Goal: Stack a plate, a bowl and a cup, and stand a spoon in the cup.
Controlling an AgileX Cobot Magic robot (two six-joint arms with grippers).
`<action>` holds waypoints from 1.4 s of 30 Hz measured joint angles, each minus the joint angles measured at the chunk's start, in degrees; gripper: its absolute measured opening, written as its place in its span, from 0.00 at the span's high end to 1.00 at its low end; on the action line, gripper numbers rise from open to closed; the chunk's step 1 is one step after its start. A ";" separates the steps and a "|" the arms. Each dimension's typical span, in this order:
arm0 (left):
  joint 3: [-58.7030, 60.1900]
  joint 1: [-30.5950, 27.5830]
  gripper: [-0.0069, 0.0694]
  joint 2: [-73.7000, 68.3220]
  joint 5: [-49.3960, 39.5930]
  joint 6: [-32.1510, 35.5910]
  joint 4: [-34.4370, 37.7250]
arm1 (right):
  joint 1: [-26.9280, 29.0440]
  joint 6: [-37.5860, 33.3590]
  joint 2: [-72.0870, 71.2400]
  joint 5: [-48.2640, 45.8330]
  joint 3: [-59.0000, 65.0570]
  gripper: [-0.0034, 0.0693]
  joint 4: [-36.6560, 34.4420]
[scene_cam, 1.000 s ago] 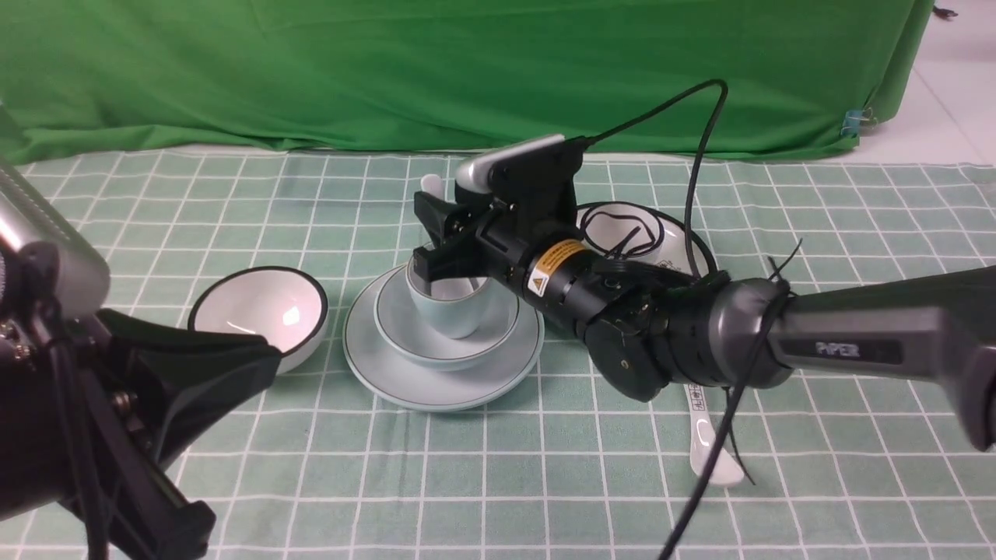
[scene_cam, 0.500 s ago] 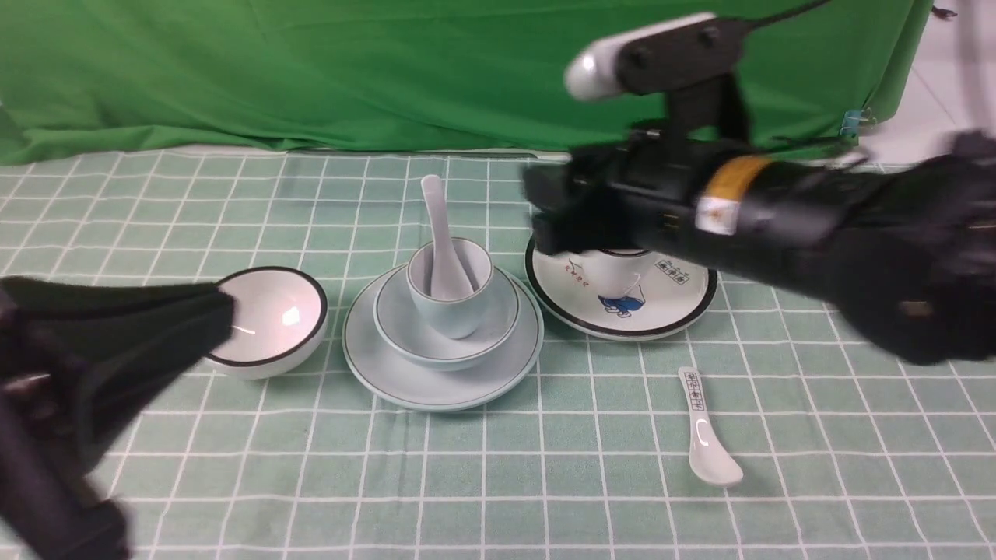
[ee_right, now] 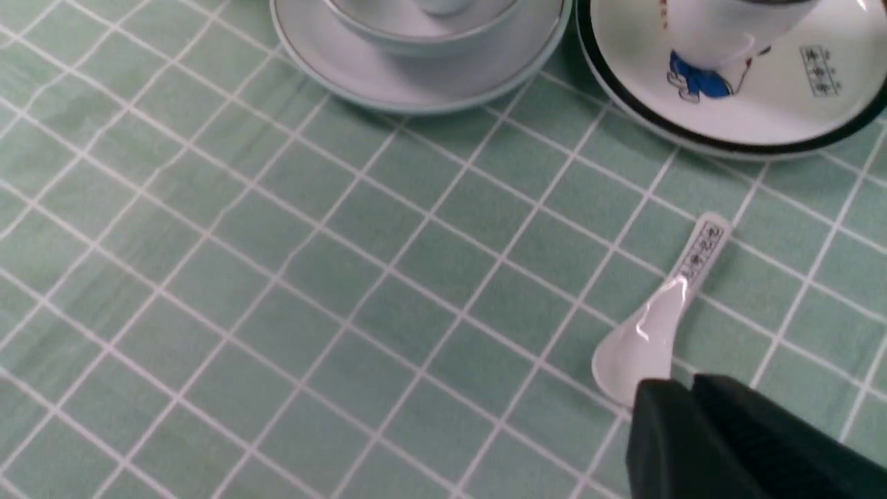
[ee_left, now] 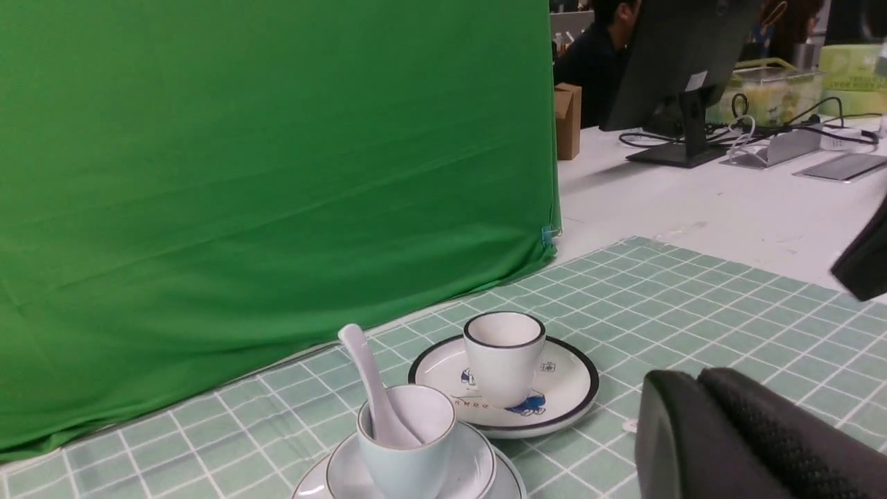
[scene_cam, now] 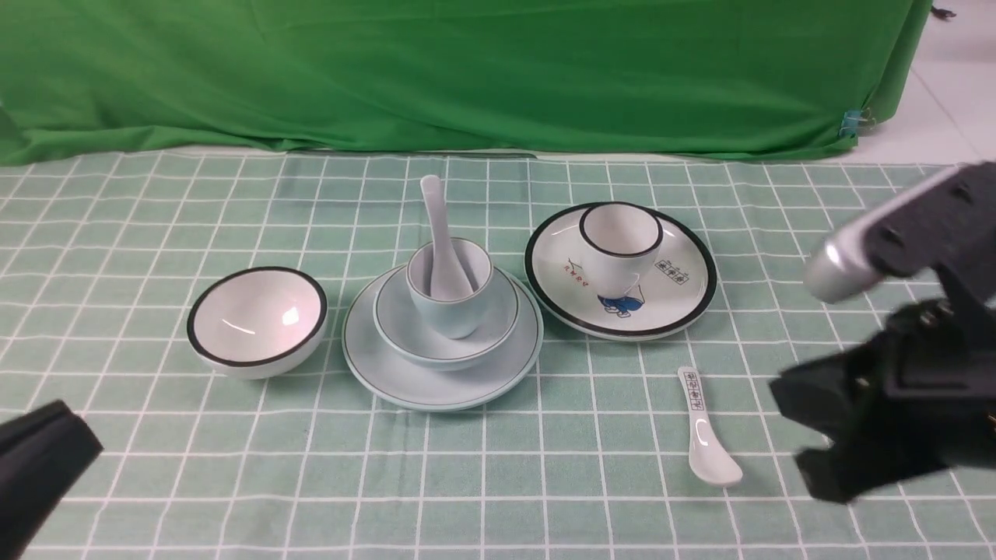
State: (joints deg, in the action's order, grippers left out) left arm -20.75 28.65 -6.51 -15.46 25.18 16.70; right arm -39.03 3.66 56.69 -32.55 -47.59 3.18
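The pale blue plate (scene_cam: 405, 383) lies mid-table with the pale blue bowl (scene_cam: 401, 327) on it and the cup (scene_cam: 453, 311) in the bowl. The plain white spoon (scene_cam: 430, 204) stands in the cup, handle up and leaning back; the left wrist view also shows spoon (ee_left: 364, 367) in cup (ee_left: 405, 464). My right gripper (scene_cam: 801, 435) hangs at the right, well clear of the stack, shut and empty (ee_right: 682, 389). My left gripper (scene_cam: 78, 447) sits at the lower left corner, shut on nothing (ee_left: 689, 380).
A white bowl with a black rim (scene_cam: 257, 323) stands left of the stack. A printed black-rimmed plate (scene_cam: 669, 299) carries a white cup (scene_cam: 620, 241) on the right. A spoon with a marked handle (scene_cam: 704, 435) lies just beside my right gripper's tips. Green cloth hangs behind.
My right arm has pulled back from the cup, rising then sinking to the right, jaws closing. The left arm dropped to the lower left corner. The spoon stays in the cup.
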 joint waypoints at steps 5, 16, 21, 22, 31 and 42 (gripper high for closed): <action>1.13 0.00 0.89 0.00 -0.52 0.00 -0.42 | 0.00 0.17 -2.72 -1.75 0.00 0.86 0.00; 1.13 0.00 0.89 -0.05 -0.52 0.00 -1.46 | 0.00 0.18 -2.84 -1.89 0.00 0.83 0.05; 1.13 0.00 0.89 -0.05 -0.52 0.07 -1.51 | 2.82 0.18 -3.44 -2.68 0.07 0.86 -0.17; 1.13 0.00 0.89 -0.05 -0.52 0.07 -1.51 | 4.56 -0.20 -4.19 -2.77 0.51 0.90 -0.17; 1.13 0.00 0.89 -0.05 -0.52 0.07 -1.51 | 20.71 -5.91 -21.19 14.49 18.77 0.93 -0.58; 1.13 0.00 0.89 -0.05 -0.52 0.07 -1.51 | 34.04 -2.05 -53.64 27.32 47.69 0.93 -0.63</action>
State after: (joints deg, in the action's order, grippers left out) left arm -19.62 28.65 -6.57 -15.99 25.25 15.19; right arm -4.99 1.61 3.05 -5.22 0.10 2.55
